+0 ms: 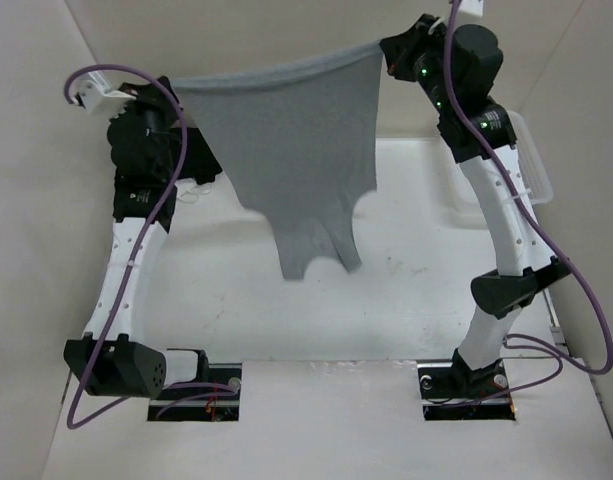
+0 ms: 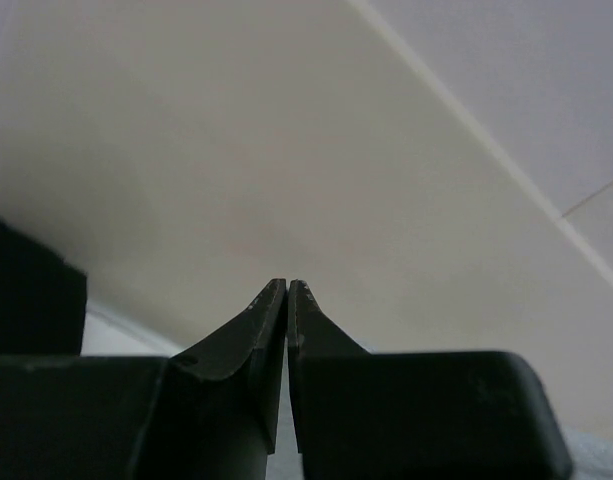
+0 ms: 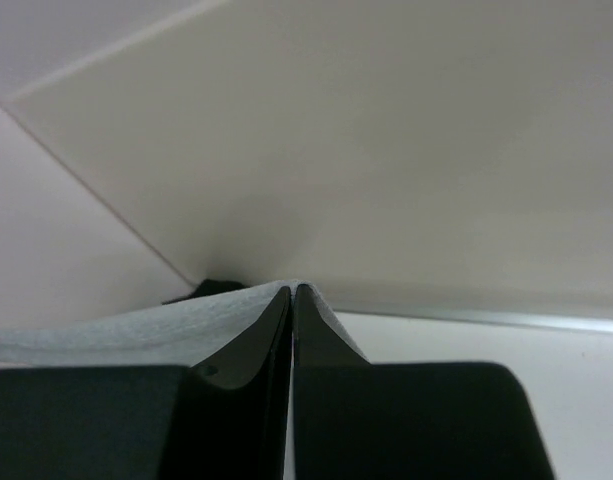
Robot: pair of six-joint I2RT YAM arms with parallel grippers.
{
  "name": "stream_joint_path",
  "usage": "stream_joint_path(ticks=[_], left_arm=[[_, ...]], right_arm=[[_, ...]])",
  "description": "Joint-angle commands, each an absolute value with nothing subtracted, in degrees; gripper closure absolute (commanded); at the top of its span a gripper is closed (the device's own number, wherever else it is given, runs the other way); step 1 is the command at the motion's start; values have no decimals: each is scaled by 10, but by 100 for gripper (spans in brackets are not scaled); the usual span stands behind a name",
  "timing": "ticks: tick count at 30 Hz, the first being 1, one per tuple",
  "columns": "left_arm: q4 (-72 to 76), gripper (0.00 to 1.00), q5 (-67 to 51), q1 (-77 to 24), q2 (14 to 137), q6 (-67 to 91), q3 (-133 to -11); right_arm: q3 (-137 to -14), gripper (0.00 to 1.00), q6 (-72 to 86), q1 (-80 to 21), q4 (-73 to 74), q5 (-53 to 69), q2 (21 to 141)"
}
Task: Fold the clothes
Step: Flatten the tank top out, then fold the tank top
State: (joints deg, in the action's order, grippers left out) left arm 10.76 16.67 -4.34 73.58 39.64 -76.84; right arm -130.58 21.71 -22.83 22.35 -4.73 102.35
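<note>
The clothes (image 1: 296, 150) hang in the air like a sheet. The hem runs left to right between the left tool (image 1: 174, 92) and the right tool (image 1: 385, 50), each pinched shut on a top corner (the left pinch shows only from above). The right corner sits higher. Both shoulder straps dangle above the tabletop (image 1: 416, 300), leaving room to lower.

A white tabletop (image 1: 406, 310) stands inside plain beige wall panels (image 1: 286, 35) that rise along its far, left and right edges. A translucent plastic container (image 1: 534, 165) rests at the tabletop's right edge, near the far right corner, partly hidden. Its contents cannot be made out.
</note>
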Motion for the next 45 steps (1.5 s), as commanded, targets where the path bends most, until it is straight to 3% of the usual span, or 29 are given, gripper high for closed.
stream_joint_path(ticks=[1, 6, 10, 15, 21, 26, 32, 39, 45], left_arm=[[158, 96, 137, -14, 700, 405, -843], [135, 96, 109, 26, 692, 408, -885], [139, 96, 114, 25, 652, 408, -841], [148, 96, 125, 11, 575, 417, -709], [121, 96, 151, -26, 363, 445, -401], [-89, 96, 139, -25, 129, 461, -255], [-366, 96, 125, -86, -32, 569, -221], [-446, 97, 186, -131, -10, 595, -318], [-449, 97, 214, -114, 9, 583, -329]], right_arm=[[-1425, 97, 223, -219, 224, -20, 1020], [-1490, 96, 219, -219, 254, -9, 1021], [-1392, 96, 205, -222, 238, 1, 960], [-1134, 96, 192, -230, 167, -7, 834], [-735, 96, 213, -281, 48, -32, 640], [-455, 96, 301, -369, -19, -36, 493], [-249, 97, 436, -474, 48, -65, 372], [-187, 98, 547, -584, 177, -90, 260], [-267, 98, 507, -583, 165, -110, 334]])
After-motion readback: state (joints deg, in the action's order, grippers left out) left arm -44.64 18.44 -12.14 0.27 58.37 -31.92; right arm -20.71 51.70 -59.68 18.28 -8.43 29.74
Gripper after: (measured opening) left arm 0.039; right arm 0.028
